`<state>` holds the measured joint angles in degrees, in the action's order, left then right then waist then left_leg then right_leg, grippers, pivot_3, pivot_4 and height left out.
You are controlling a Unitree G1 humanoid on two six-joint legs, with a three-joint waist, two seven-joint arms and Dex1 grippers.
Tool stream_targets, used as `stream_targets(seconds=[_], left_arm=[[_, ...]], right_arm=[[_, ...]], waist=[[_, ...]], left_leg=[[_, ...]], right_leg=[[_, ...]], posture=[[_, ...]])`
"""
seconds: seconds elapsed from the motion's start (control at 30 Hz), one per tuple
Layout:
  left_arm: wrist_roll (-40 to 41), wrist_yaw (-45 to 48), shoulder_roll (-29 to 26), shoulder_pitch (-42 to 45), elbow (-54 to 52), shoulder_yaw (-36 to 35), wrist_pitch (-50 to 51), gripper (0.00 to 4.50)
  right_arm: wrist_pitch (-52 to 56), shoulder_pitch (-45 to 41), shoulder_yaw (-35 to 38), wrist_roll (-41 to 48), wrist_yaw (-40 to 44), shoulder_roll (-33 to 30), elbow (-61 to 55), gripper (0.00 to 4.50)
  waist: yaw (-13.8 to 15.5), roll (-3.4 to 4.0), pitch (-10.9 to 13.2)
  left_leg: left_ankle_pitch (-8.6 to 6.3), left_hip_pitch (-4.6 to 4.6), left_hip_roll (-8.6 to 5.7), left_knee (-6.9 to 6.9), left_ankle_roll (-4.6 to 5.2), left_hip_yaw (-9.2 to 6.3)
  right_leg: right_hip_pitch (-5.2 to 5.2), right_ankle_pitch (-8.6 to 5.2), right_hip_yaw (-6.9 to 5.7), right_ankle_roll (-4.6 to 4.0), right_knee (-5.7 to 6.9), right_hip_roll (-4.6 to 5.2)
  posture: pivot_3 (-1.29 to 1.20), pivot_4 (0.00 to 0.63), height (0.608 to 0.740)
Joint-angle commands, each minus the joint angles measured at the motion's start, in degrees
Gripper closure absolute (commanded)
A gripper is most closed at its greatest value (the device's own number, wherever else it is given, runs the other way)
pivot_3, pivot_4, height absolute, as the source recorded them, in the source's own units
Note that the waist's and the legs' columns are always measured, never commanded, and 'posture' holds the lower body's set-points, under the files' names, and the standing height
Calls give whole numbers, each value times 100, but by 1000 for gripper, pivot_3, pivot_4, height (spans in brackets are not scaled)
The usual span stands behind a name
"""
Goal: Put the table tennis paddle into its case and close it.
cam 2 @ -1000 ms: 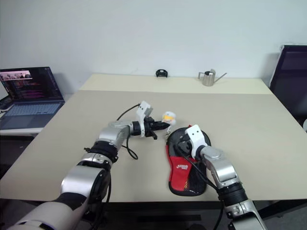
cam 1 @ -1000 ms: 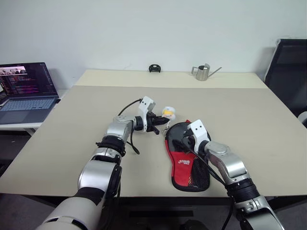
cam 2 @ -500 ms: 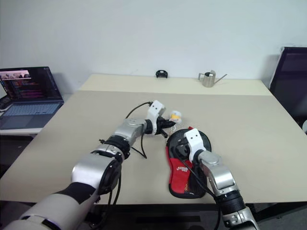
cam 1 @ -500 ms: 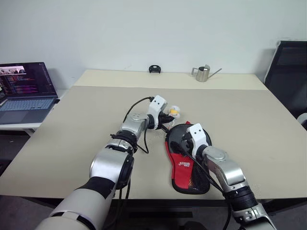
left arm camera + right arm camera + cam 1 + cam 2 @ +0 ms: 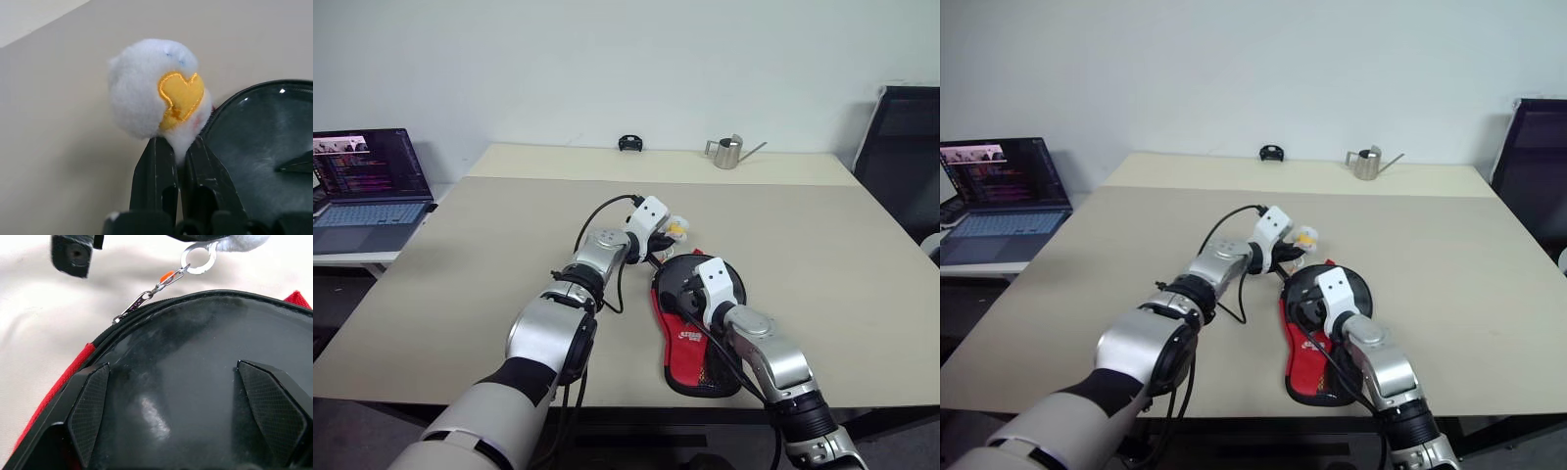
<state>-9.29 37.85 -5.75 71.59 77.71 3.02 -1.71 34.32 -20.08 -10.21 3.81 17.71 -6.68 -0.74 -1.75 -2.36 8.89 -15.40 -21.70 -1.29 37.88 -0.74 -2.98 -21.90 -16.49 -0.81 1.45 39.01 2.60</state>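
Wide free table, crowded only near the middle

The beige table (image 5: 460, 255) is bare left and right of the black-and-red fabric case (image 5: 690, 338); far back (well apart) stand a small metal watering can (image 5: 728, 150) and a small black object (image 5: 627, 141).

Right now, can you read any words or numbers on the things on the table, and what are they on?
White logo on the red panel of the case: too small to read.
Laptop screen: lines of coloured text, too small to read.
Fluffy white pom-pom: no words, only a yellow stitched heart.
Small metal watering can and small black object at the table's far edge: no readable text.
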Motion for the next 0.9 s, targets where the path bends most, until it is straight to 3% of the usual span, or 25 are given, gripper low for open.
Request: stream_targets(seconds=[0.03,0.9], left_arm=[[-126,-261,115,249,-22,10,-181,4489],[-1115,-1281,779,771,118,395,-580,4489]], right_arm=[[780,652,-322,-32,-36,87,452,0],[1112,1293,366,-90,-784,-12,-120,0]], waist=[[1,1,-1],[199,3,-9]], left_leg=[[0,0,0,-1,0,-1],[0,4,-13,1,-1,-18]], right_leg=[[0,0,-1,0,-1,0],[26,-16,-28,34,-13,1]], posture=[[0,150,740],[0,150,740]])
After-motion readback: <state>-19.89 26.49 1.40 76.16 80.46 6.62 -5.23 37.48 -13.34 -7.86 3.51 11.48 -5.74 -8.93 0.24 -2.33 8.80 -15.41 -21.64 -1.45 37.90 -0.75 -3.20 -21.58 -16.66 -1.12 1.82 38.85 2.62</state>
